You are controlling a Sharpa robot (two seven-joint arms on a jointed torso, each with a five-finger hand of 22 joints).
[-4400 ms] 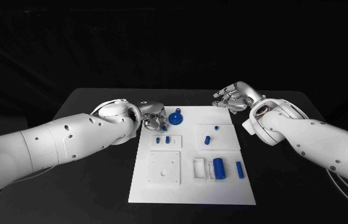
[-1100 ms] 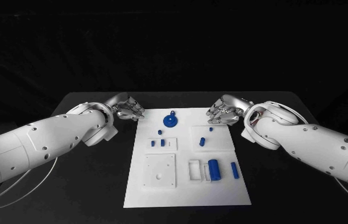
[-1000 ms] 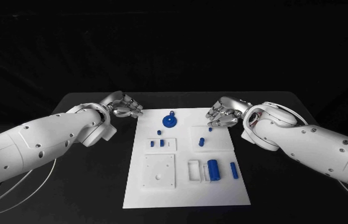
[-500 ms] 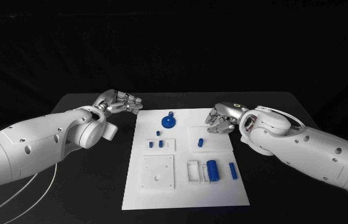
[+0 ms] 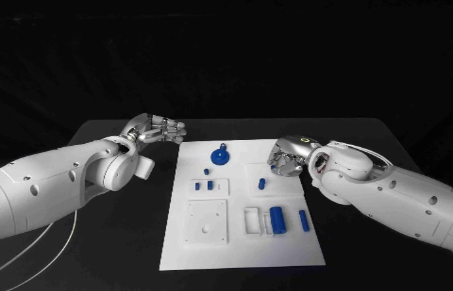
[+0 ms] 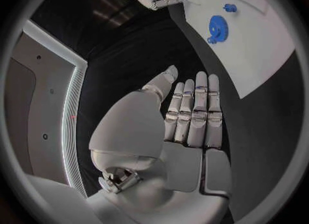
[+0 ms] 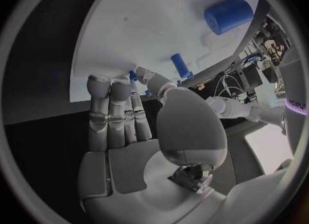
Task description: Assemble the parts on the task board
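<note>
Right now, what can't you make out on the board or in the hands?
- Head view: the right hand covers the small part under it; contact cannot be told.
- Right wrist view: the fingers hide most of that part.
- Head view: the gear teeth are too small to read.

The left hand (image 6: 187, 116) lies flat and empty over the black table (image 6: 257, 147), its fingers together, near the task board (image 6: 257, 54) bearing a blue gear (image 6: 218, 28).

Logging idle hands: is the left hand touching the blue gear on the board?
Apart. The left wrist view shows bare black table between the left hand and the blue gear on the task board.
</note>
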